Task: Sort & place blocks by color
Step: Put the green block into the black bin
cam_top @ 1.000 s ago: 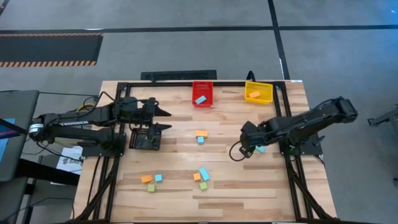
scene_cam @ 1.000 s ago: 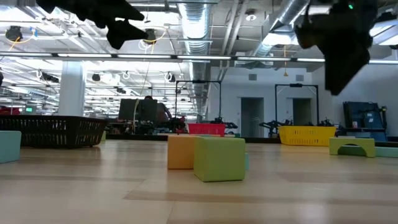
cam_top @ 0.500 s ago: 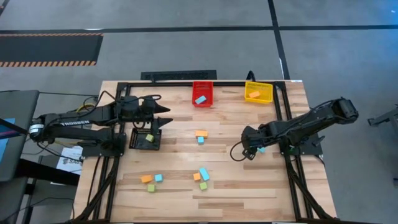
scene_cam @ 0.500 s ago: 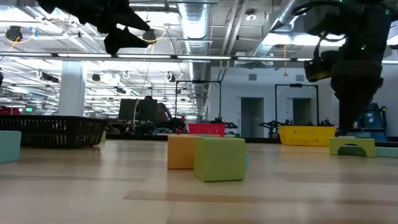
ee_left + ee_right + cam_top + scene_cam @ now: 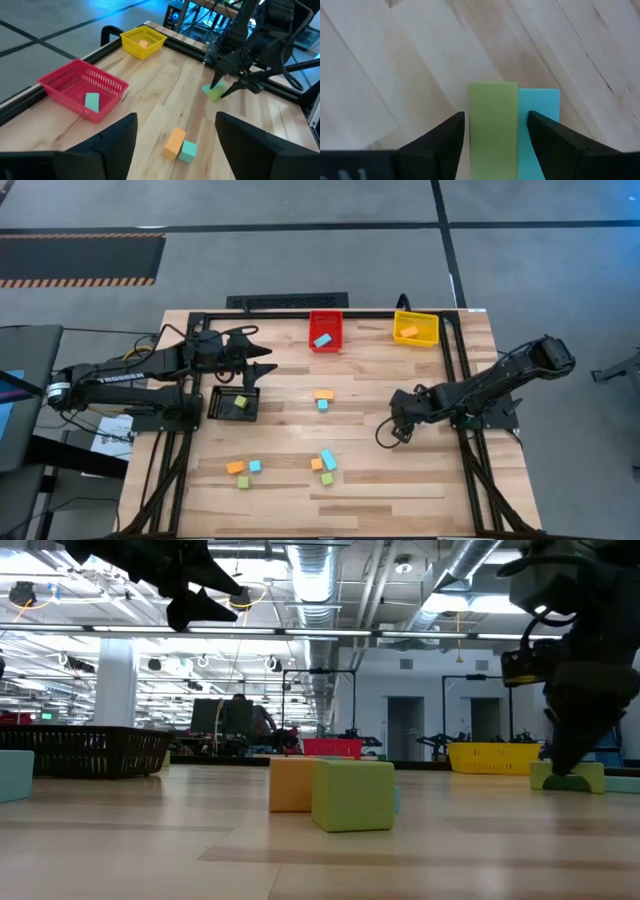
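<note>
My right gripper (image 5: 496, 131) is open and points down at the table's right side (image 5: 405, 412). Its fingers stand on either side of a green block (image 5: 493, 120), apart from it. A light blue block (image 5: 540, 102) lies flush against that green block. The left wrist view shows the same gripper (image 5: 226, 86) over the green block (image 5: 214, 93). My left gripper (image 5: 258, 366) is open and hovers beyond the black bin (image 5: 218, 408), where a green block (image 5: 240, 402) lies. Other orange, light blue and green blocks lie loose on the table.
The red bin (image 5: 325, 340) holds a light blue block (image 5: 322, 339). The yellow bin (image 5: 428, 332) holds an orange block (image 5: 408, 332). An orange and light blue pair (image 5: 322, 399) lies mid-table. Two small clusters (image 5: 244, 471) (image 5: 324, 465) lie near the near edge.
My right gripper has come down toward the table and closed in over the green block, with its fingers now beside it. My left gripper has drawn back from above the black bin toward the far edge, and a green block now shows in that bin.
</note>
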Motion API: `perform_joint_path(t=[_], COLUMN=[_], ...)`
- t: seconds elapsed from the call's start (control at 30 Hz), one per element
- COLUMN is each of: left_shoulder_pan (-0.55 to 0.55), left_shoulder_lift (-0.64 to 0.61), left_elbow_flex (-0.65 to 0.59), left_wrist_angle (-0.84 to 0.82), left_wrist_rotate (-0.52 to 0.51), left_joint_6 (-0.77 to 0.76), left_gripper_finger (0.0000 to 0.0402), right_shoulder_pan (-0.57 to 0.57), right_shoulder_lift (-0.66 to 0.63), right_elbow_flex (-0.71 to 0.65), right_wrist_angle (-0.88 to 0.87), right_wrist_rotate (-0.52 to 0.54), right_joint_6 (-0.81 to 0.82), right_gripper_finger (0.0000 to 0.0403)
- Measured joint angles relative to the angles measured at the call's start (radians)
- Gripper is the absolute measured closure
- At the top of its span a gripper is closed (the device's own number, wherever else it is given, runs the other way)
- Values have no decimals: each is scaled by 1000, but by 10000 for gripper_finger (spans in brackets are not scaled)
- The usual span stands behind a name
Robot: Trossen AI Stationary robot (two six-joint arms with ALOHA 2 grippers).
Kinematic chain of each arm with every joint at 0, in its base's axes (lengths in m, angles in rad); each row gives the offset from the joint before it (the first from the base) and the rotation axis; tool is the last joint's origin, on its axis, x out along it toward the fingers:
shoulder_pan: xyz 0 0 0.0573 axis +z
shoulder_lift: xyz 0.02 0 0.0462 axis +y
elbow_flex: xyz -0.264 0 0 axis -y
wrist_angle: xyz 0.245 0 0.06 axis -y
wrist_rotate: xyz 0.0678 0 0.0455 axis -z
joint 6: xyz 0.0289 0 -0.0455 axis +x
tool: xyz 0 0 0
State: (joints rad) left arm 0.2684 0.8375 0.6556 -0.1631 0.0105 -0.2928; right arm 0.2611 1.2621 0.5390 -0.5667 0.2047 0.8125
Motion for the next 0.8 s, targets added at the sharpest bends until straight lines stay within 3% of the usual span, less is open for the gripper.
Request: perform_joint_path(t=[0.1, 0.3, 0.53, 0.67, 0.8], left_shoulder_pan=[0, 0, 0, 0, 18], left_shoulder_lift=[0, 0, -3, -3, -3], left_elbow_flex=[0, 0, 1, 1, 1], left_wrist_angle=[-3, -4, -3, -11, -87], left_wrist_rotate=[0, 0, 1, 2, -14], left_joint_6=[1, 8, -2, -64, -141], left_gripper_finger=[148, 148, 148, 148, 148], right_shoulder_pan=[7, -42, -129, -201, -276], right_shoulder_lift=[0, -9, -53, -41, 52], right_elbow_flex=[0, 12, 103, 109, 109], right_wrist_angle=[7, 29, 102, 400, 779], right_wrist_rotate=[2, -71, -87, -77, -100], right_joint_6=[1, -10, -138, -222, -327], right_gripper_finger=[192, 297, 297, 296, 278])
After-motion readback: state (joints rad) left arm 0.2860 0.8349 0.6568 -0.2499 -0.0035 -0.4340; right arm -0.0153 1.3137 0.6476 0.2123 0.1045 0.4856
